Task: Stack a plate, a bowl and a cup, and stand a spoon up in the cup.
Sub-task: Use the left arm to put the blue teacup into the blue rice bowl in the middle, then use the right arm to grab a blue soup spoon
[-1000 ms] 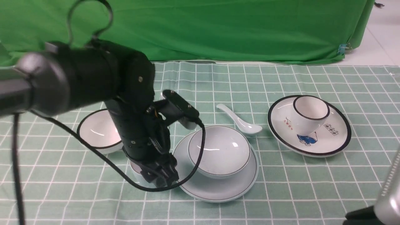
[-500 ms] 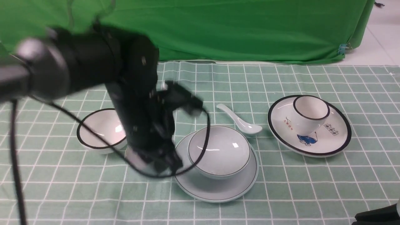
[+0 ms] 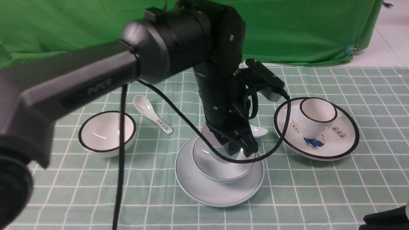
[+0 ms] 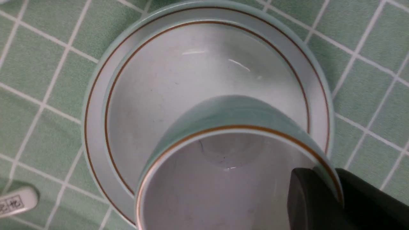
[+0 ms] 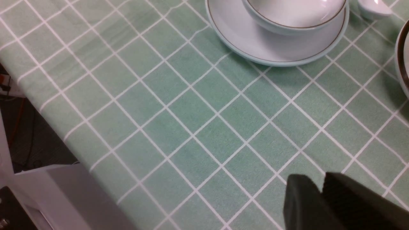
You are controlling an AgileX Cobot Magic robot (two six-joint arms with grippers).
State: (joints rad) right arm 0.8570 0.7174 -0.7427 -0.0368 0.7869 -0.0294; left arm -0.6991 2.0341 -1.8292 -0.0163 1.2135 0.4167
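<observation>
End effector, left (image 3: 241, 148): pinching the cup's rim, one finger inside the mouth and one outside, and hanging directly above the bowl.
End effector, right (image 5: 319, 187): idling high over bare cloth near the desk's front edge. Its fingers are sitting close together, but I cannot tell whether they are meeting.
Desk (image 3: 319, 185): wearing a green checked cloth.
Plate (image 3: 204, 188): lying flat at the centre and carrying the bowl.
Bowl (image 3: 220, 172): sitting upright and empty in the plate, roughly centred.
Cup (image 4: 223, 111): hanging mouth-up in the left grip over the bowl's well. Whether its foot is touching yet is hidden.
Spoon (image 3: 260, 131): lying on the cloth just behind the plate, mostly hidden by the arm.
Step in hand: apparently lowering the cup into the bowl.
Doing it well: levelling the cup, aiming its foot at the middle of the well, and descending slowly. A one-sided rim pinch is likely letting the cup swing, so release only once it is seated. Then lift straight up, so the inner finger is not dragging the cup over.
</observation>
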